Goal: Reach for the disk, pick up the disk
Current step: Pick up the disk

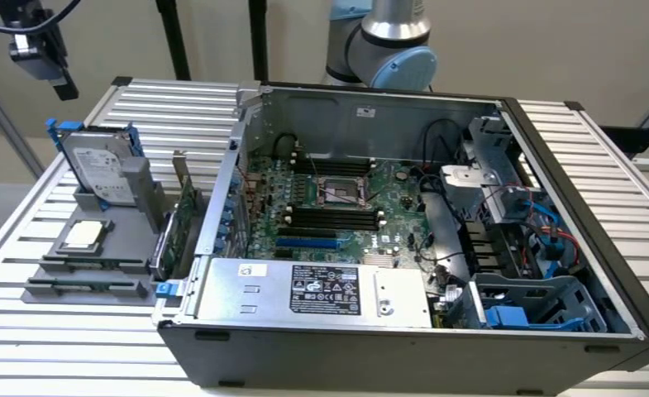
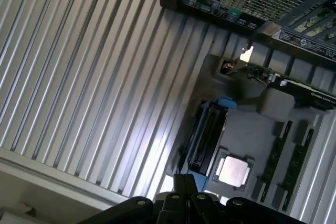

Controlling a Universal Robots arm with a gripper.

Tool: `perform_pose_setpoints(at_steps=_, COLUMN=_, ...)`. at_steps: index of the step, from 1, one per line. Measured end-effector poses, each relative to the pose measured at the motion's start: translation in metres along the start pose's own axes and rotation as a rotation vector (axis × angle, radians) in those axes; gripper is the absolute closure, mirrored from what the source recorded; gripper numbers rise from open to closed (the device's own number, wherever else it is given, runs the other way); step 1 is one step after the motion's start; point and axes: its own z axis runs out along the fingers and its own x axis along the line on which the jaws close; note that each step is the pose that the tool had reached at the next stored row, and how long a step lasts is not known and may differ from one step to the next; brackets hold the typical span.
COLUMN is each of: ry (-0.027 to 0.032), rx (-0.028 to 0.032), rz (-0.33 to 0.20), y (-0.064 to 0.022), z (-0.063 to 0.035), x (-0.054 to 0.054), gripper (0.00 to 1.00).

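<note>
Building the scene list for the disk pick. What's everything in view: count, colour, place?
disk: 1, silver-grey, blue frame, tilted upright in fixture, exterior view's left
CPU chip: 1, silver, flat on fixture beside disk
fixture: 1, grey, on table beside case
expansion card: 1, green, upright between fixture and case
computer case: 1, dark grey, open, table centre
power supply: 1, silver, black label, inside case
motherboard: 1, green, case floor
table: 1, silver slats, under everything
robot arm: 1, grey and light blue, behind case
pincer: 1, black, above table near fixture
</note>
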Motion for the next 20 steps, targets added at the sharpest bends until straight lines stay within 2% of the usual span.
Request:
perform_pose_setpoints(at_steps=18, ry=-0.012, rx=0.0, rz=0.327, y=0.0, z=0.0001, x=0.0, gripper=0.89)
perform_pose_setpoints(at_steps=20, ry=-0.0125, rx=0.0031, rz=0.353, y=0.0001, z=0.0002, x=0.0, gripper=0.89)
